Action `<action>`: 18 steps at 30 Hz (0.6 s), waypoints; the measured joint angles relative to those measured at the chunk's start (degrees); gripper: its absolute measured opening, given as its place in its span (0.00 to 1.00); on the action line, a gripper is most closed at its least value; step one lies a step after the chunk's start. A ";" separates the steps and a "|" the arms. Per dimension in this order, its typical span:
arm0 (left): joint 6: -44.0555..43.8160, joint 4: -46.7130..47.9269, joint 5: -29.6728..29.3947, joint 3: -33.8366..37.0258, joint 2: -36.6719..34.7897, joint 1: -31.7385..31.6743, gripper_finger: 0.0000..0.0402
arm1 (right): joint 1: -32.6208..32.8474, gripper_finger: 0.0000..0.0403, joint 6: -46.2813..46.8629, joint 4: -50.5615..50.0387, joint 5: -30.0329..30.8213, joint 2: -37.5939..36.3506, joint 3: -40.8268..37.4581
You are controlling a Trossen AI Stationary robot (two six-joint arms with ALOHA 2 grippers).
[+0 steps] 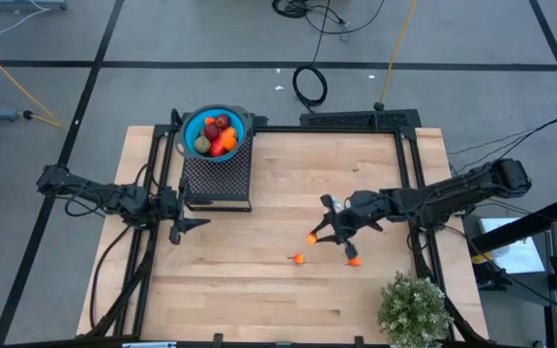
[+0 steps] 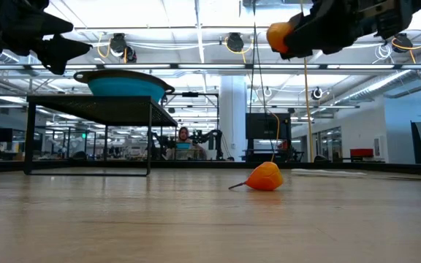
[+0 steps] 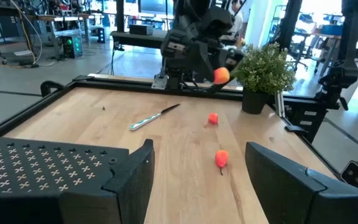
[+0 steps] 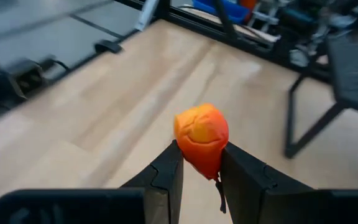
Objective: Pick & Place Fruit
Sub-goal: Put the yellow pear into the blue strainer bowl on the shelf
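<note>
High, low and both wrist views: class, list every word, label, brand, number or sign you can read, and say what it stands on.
None can be read in any view.
Screens in the room behind the table: too small and blurred to read.

Wooden table (image 1: 259,290), light planks, black frame at edges. Resting directly on it: black perforated stand (image 1: 217,174); two small orange fruits (image 1: 298,258) (image 1: 355,260), both below and near the right jaws; potted plant (image 1: 414,307); thin utensil (image 3: 154,116).
</note>
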State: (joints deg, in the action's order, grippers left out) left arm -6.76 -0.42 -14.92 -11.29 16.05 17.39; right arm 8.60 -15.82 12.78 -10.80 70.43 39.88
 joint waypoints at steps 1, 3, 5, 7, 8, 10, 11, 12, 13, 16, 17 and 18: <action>0.00 -0.24 0.00 0.00 0.00 0.02 0.62 | 0.36 0.21 -1.13 0.02 1.90 0.00 0.00; -0.04 -1.09 0.00 0.00 0.00 0.00 0.62 | 1.03 0.21 -3.35 0.18 5.71 0.00 0.00; -0.20 -2.30 0.00 0.00 0.02 0.01 0.62 | 1.62 0.21 -5.73 0.61 9.43 0.00 0.00; -0.87 -3.46 -0.02 0.00 0.07 0.02 0.62 | 2.14 0.21 -7.77 1.32 12.37 0.00 0.00; -1.39 -4.01 -0.04 0.00 0.07 0.00 0.62 | 2.41 0.21 -8.67 1.68 13.72 0.00 0.00; -2.45 -4.60 -0.02 -0.02 0.07 0.02 0.62 | 2.80 0.21 -10.43 2.79 15.76 0.00 0.00; -3.07 -4.61 -0.02 -0.02 0.07 0.01 0.62 | 2.94 0.21 -11.44 3.35 16.66 0.00 0.00; -3.78 -4.58 -0.04 -0.02 0.07 0.01 0.62 | 3.12 0.21 -12.37 3.88 17.21 0.00 0.00; -4.52 -4.58 -0.06 -0.02 0.07 0.02 0.62 | 3.22 0.21 -13.25 4.46 17.90 0.00 0.00; -6.60 -4.99 -0.63 -0.02 0.12 0.00 0.62 | 3.52 0.21 -15.05 7.17 18.57 0.29 0.00; -7.22 -5.83 -1.05 -0.02 0.51 0.02 0.62 | 3.54 0.21 -15.68 8.37 18.54 0.59 0.00; -7.38 -6.99 -1.40 -0.02 1.15 0.02 0.62 | 3.56 0.21 -16.28 9.24 18.51 0.91 0.00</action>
State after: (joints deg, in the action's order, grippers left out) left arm -14.15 -7.41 -16.32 -11.31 17.21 17.41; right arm 12.17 -32.10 22.02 7.70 71.34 39.88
